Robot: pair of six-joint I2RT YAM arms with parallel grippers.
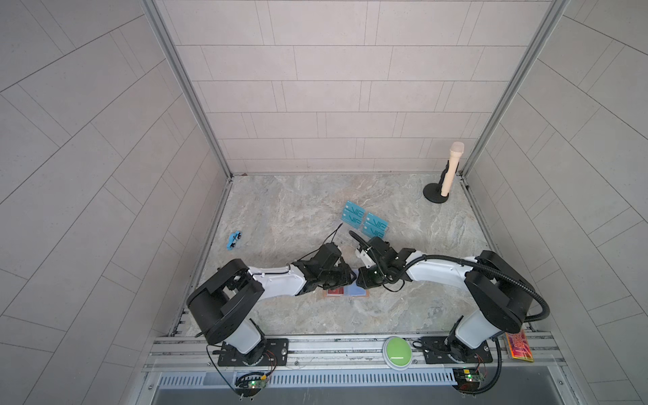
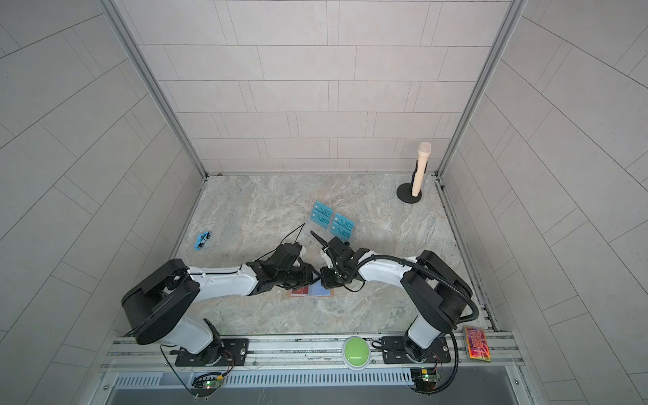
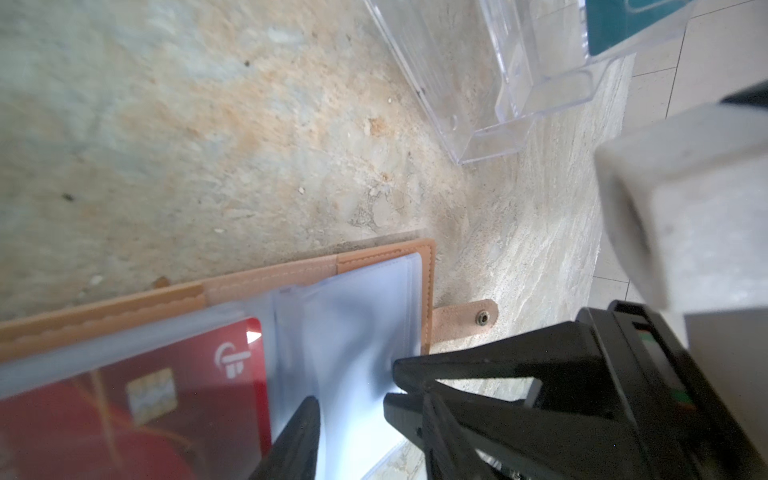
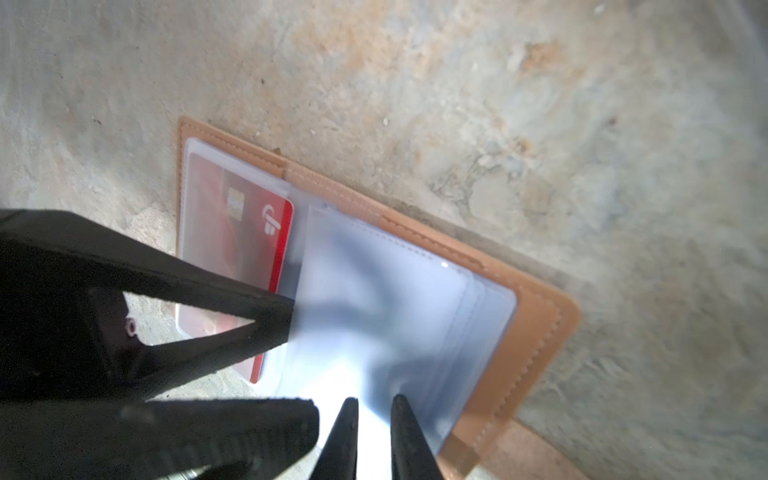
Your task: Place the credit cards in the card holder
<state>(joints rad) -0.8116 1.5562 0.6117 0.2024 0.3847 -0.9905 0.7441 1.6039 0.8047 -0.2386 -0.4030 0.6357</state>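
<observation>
The card holder is being shown lying open on the stone table. It is near the front, in the middle, right under the two grippers in both top views. A red card is being held inside a clear pocket on one side of it. On the other side, a clear pocket page is being held up off the tan cover. This page is being pinched at its edge by the right gripper, whose fingers are being pressed close together on it. The left gripper is being held loose, with its fingers spread apart and nothing being squeezed between them. One of its fingertips is being touched to the page's edge near the fold. The teal cards are being stood in two stacks in the clear stand, farther back on the table, just behind the grippers. A small blue toy car is being left by the left wall. A microphone is being stood up in the back right corner. A green button and an orange-pink slab are being shown on the front rail.
</observation>
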